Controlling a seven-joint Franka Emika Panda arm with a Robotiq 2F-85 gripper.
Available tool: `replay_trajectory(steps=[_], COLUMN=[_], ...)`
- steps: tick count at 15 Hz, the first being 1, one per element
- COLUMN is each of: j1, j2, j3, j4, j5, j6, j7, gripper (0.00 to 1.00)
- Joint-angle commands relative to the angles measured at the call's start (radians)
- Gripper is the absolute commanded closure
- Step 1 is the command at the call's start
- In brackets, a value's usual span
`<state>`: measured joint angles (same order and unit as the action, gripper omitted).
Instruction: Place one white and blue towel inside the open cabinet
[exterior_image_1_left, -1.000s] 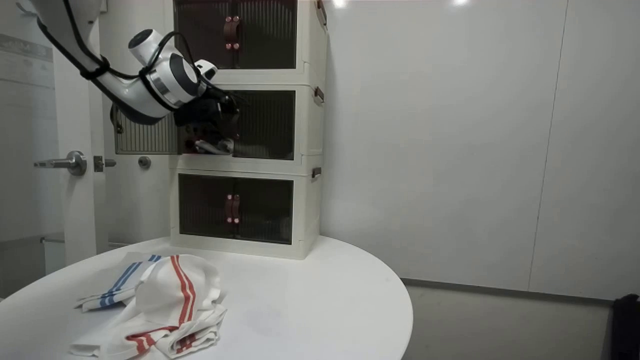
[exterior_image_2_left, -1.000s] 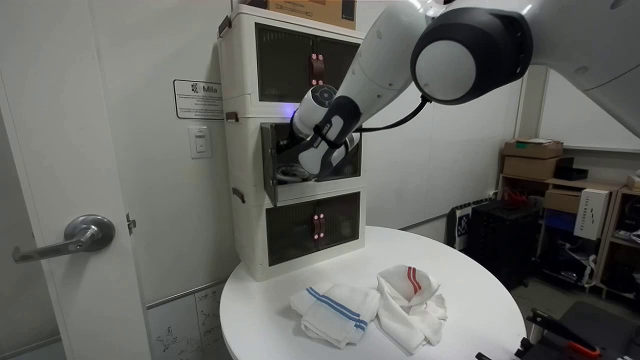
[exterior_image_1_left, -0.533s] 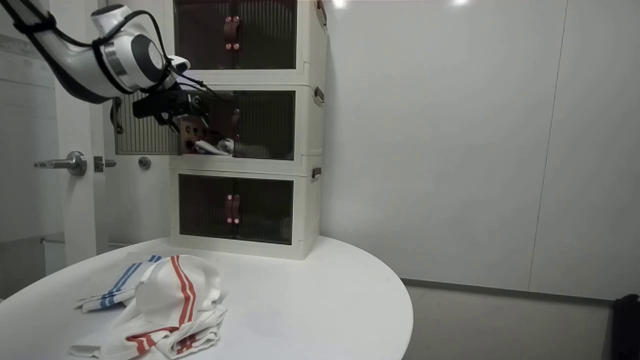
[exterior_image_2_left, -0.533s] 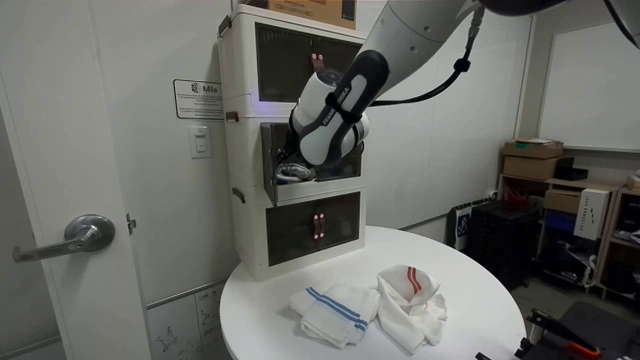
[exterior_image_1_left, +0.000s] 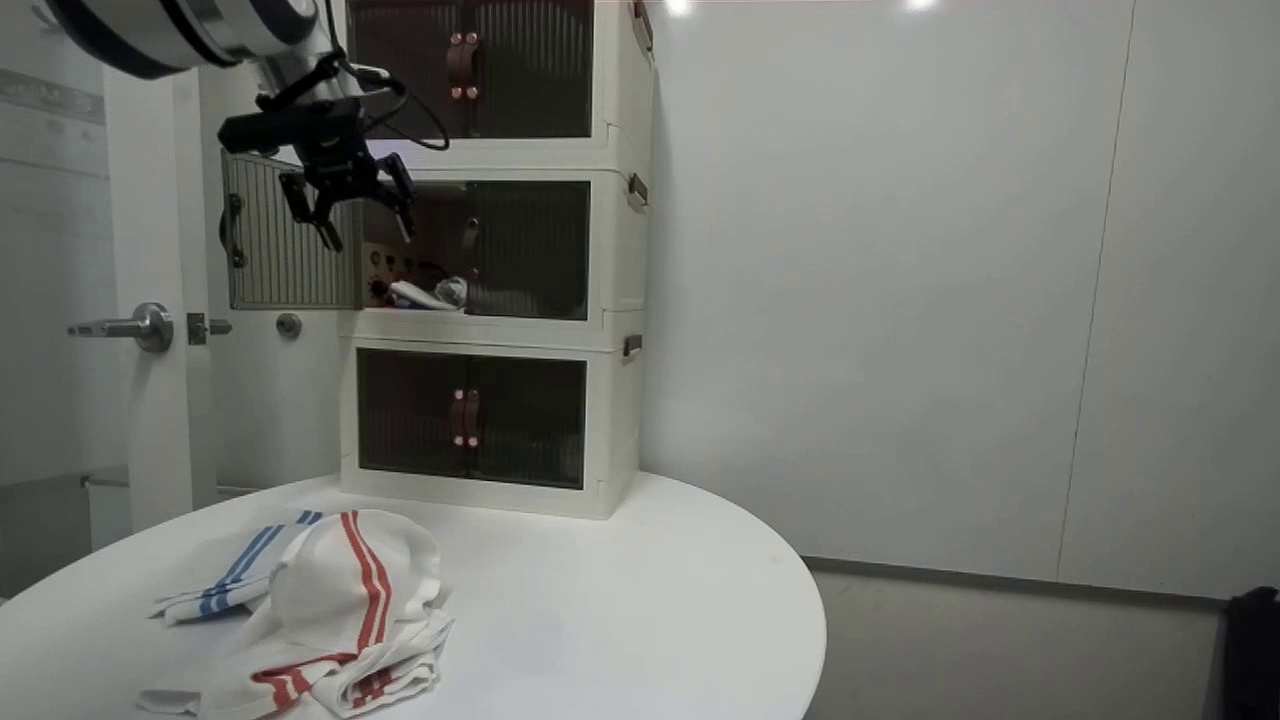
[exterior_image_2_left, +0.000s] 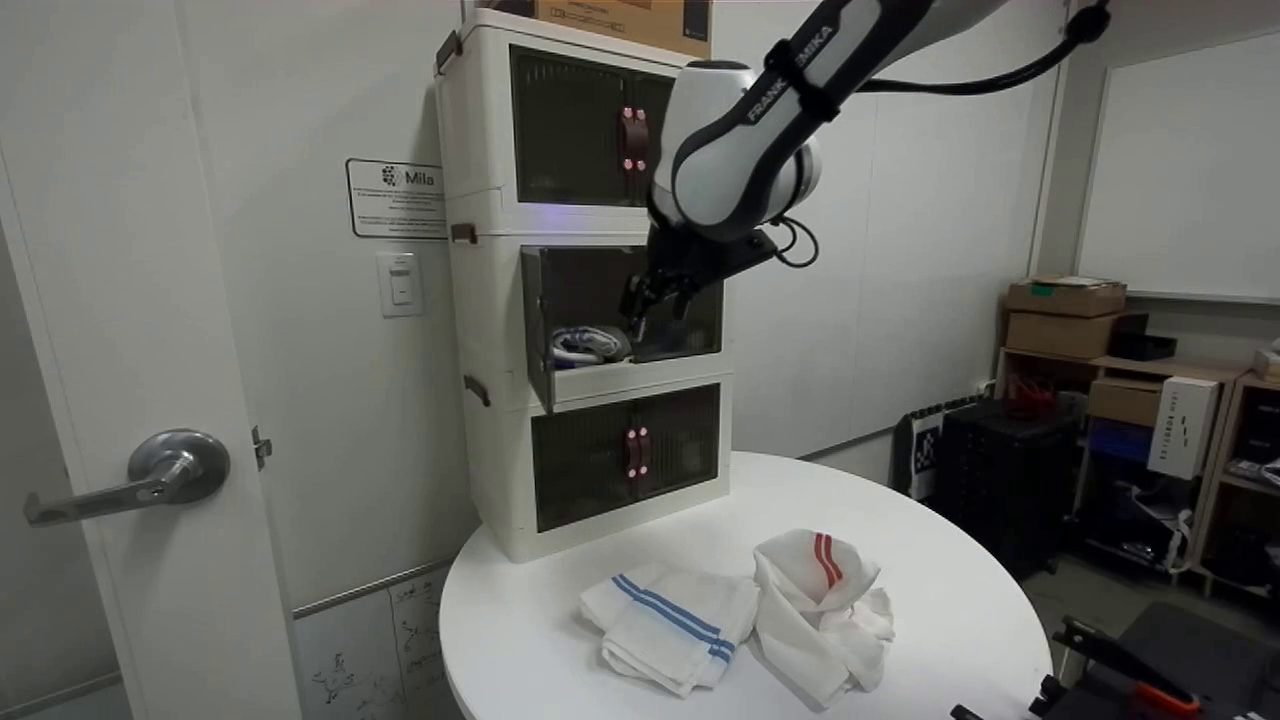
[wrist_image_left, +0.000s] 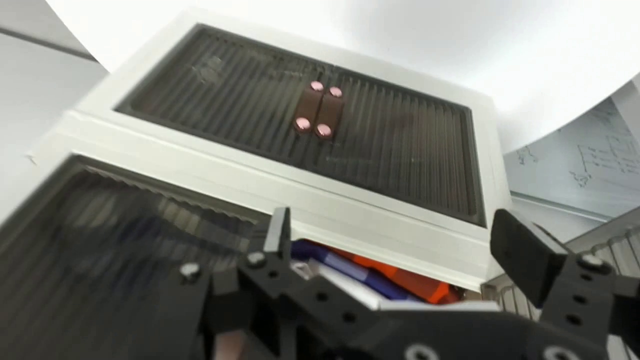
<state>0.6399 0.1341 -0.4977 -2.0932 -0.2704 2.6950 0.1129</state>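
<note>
Lying inside the open cabinet (exterior_image_2_left: 610, 378) is a blue-striped towel (exterior_image_2_left: 588, 346).

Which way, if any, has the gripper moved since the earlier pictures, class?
Yes: in an exterior view, the gripper has shifted rightward, away from the light switch.

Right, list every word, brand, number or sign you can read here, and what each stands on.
"Mila": wall sign; the lines below it are too small.
"FRANK" and "MIKA": robot arm; a black strap hides what lies between.
Whiteboard: handwriting too faint to read.
Tilted white box: lettering too blurred.
Topmost cardboard box: print too small.
Grey band at upper left: any lettering too blurred.
No numbers readable.
</note>
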Motion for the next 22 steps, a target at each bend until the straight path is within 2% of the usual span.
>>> replay_trajectory(steps=[1,4,7,9,11,13,14,17,22], j1=[-0.214,-0.381,-0.482,-0.528,-0.542,-0.527,-0.558,-0.552,-0.552], j2=[-0.229,-0.371,-0.5,-0.594,-0.695,-0.78,-0.659,-0.749,-0.756], j3=[0.204,0.357,0.439,0.473,0.484,0.474,0.507,0.502,0.502], j4=[-0.163,-0.306,-0.454,-0.56,-0.664,-0.745,-0.642,-0.71,-0.709], j5=[-0.123,-0.052,0.021,0.066,0.139,0.22,0.197,0.23,0.232], j6=[-0.124,-0.166,-0.141,-0.069,0.013,0.055,0.015,0.029,0.029], j7=[0.105,0.101,0.101,0.107,0.089,0.052,0.053,0.048,0.048], gripper=[0.0,0.0,0.0,0.0,0.0,0.0,0.0,0.0,0.0])
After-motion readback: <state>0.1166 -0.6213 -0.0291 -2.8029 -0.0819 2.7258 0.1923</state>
